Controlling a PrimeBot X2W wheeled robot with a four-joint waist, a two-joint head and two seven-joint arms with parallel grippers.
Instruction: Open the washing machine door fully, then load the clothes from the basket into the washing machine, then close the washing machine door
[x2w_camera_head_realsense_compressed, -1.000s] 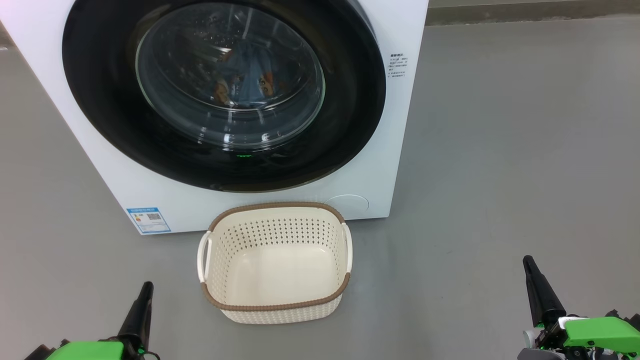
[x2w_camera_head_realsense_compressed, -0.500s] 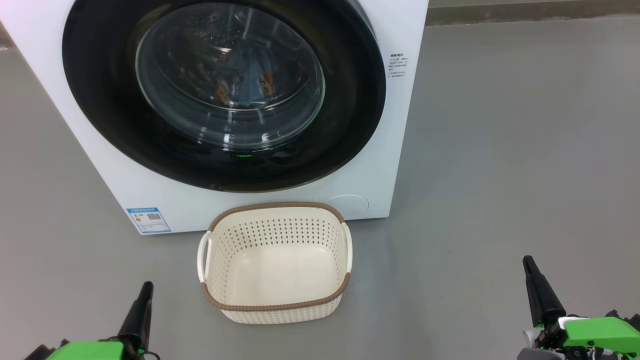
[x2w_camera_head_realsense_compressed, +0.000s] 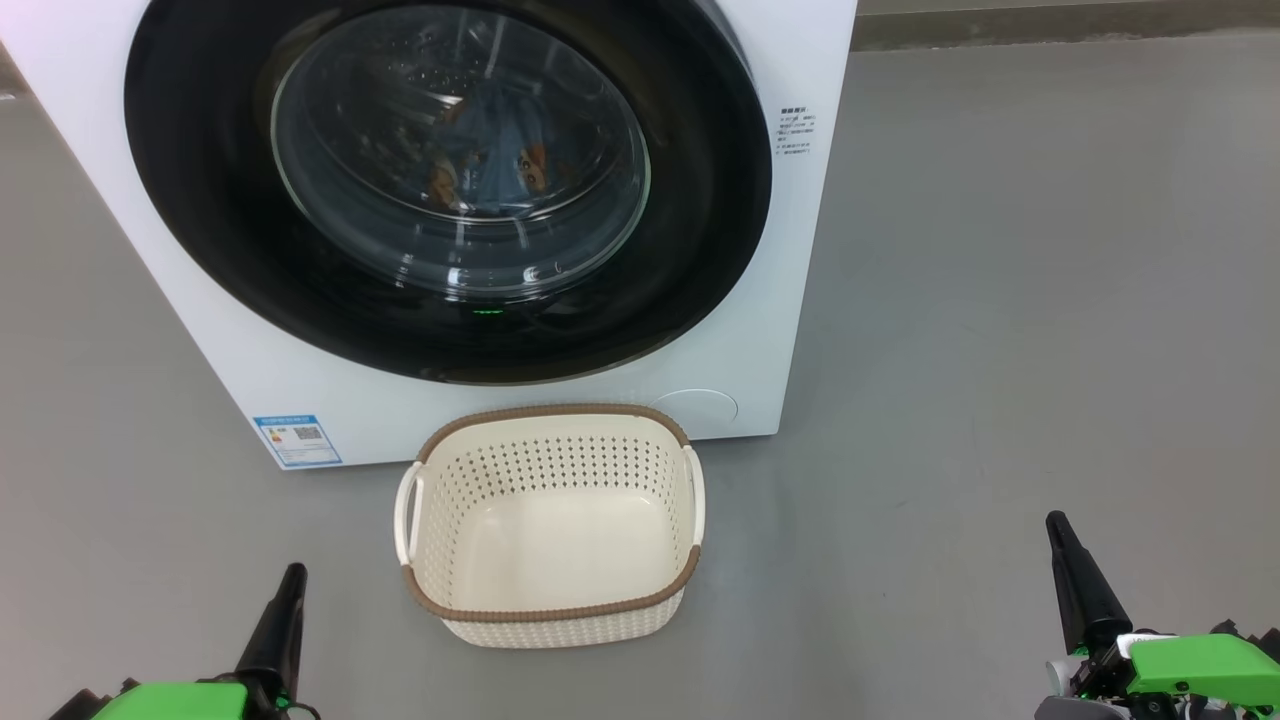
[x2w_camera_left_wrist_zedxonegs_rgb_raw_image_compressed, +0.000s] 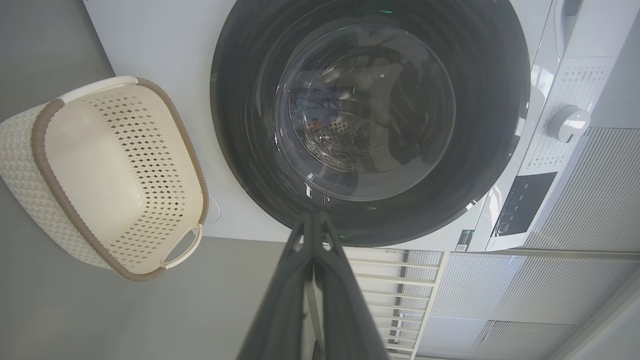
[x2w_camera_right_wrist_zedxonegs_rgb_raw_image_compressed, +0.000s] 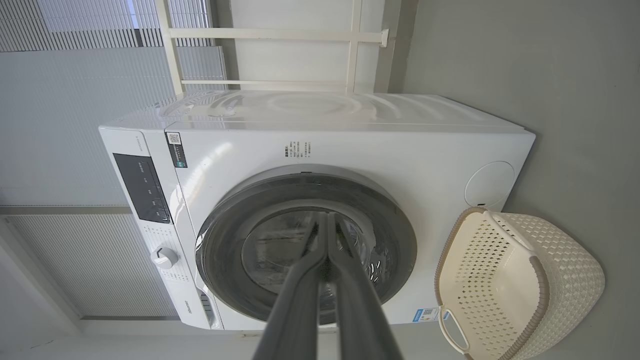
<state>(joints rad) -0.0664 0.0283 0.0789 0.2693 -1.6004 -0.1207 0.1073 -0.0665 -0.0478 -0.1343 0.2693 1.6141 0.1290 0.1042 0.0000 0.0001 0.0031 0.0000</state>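
The white washing machine (x2w_camera_head_realsense_compressed: 330, 400) stands ahead with its round black-rimmed door (x2w_camera_head_realsense_compressed: 700, 240) shut flat against the front. Through the glass I see the light blue clothes (x2w_camera_head_realsense_compressed: 500, 130) with orange figures lying in the drum, also faintly in the left wrist view as clothes (x2w_camera_left_wrist_zedxonegs_rgb_raw_image_compressed: 312, 107). The cream basket (x2w_camera_head_realsense_compressed: 550, 610) with a brown rim sits on the floor before the machine and holds nothing. My left gripper (x2w_camera_head_realsense_compressed: 292, 580) is shut at the lower left, away from the basket. My right gripper (x2w_camera_head_realsense_compressed: 1056, 528) is shut at the lower right. Both are empty.
Grey floor (x2w_camera_head_realsense_compressed: 1000, 300) stretches to the right of the machine. A blue label (x2w_camera_head_realsense_compressed: 297, 440) sits at the machine's lower left corner. The control panel and knob (x2w_camera_right_wrist_zedxonegs_rgb_raw_image_compressed: 164, 257) are on the machine's top band. Ribbed wall panels (x2w_camera_right_wrist_zedxonegs_rgb_raw_image_compressed: 75, 65) stand behind.
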